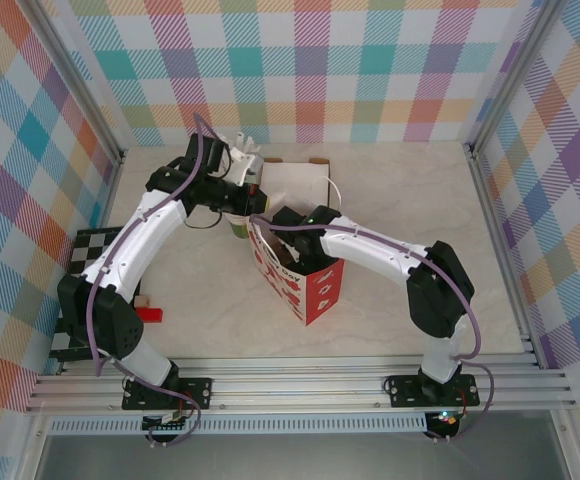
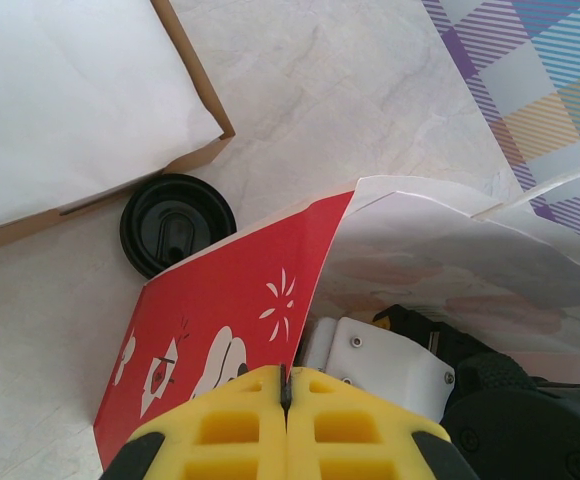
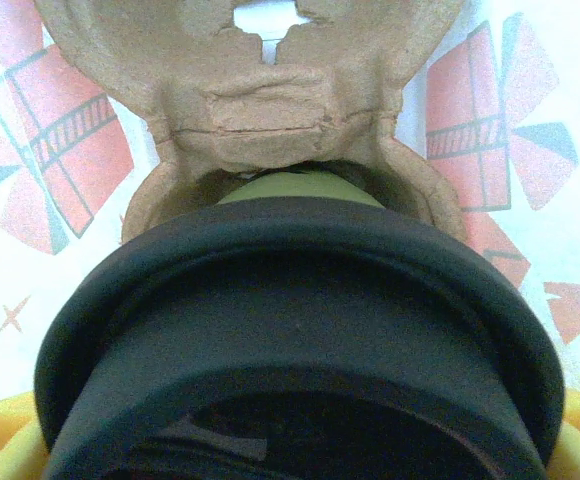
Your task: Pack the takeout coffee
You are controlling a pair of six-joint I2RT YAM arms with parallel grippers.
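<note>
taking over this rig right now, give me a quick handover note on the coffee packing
Left gripper: shut on the rim of the red and white paper bag, holding it open.
Right gripper: down inside the bag, closed around the takeout coffee.
Coffee: lid on, at a pocket of the pulp cup carrier; I cannot tell whether it is seated.
Done: coffee is inside the bag.
Left: probably seat it, release, withdraw the right gripper, let go of the bag.
A green cup with a black lid stands outside, beside the bag.
</note>
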